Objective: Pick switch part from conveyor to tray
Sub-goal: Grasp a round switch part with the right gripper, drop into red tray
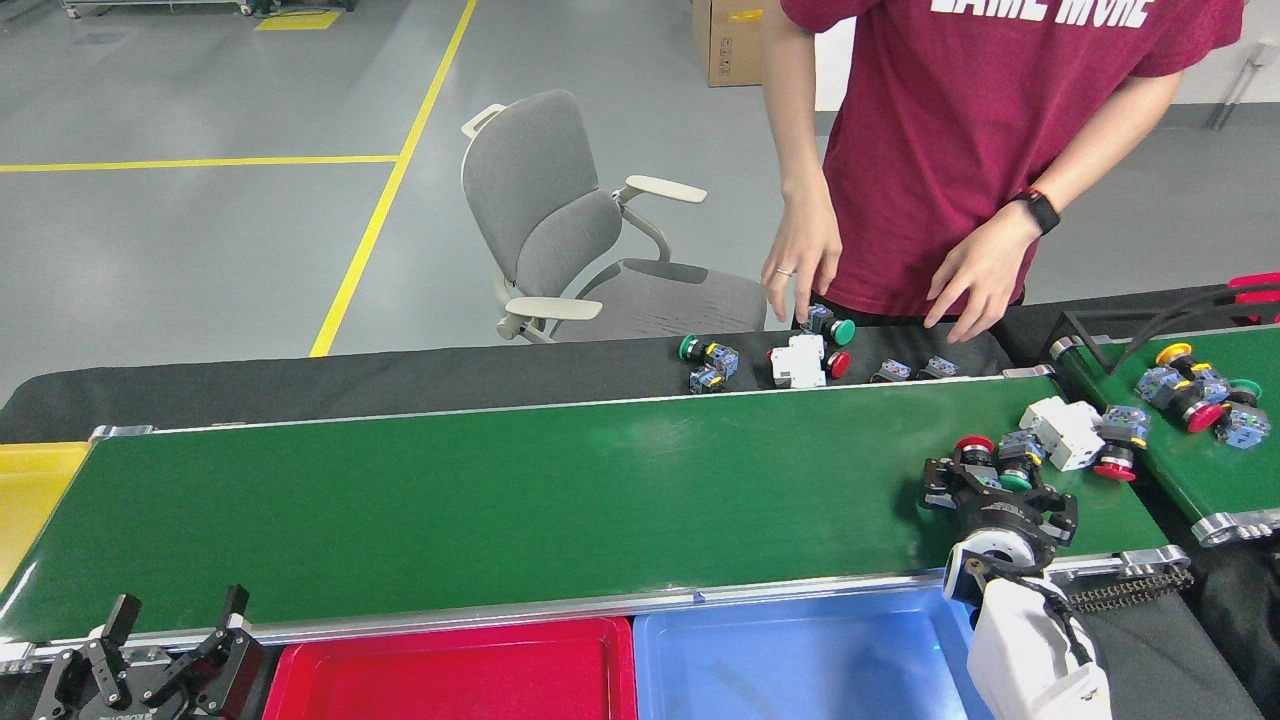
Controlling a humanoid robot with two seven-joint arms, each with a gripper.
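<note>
The right gripper (985,478) hangs over the right end of the conveyor (500,500), its fingers on either side of a small cluster of switch parts (1000,462); whether they already touch a part or are closing on one I cannot tell; the cluster lies just at the gripper's twelve o'clock, a red-capped piece toward eleven and a green-capped one toward one, with a white breaker block (1062,432) touching it at two o'clock; the cluster's long axis runs roughly across the belt's length; the left gripper (172,640), open, rests well apart at the near left rail, so the right arm is plainly nearer; the blue tray (790,660) sits at the gripper's seven o'clock, the red tray (450,670) beyond it.
</note>
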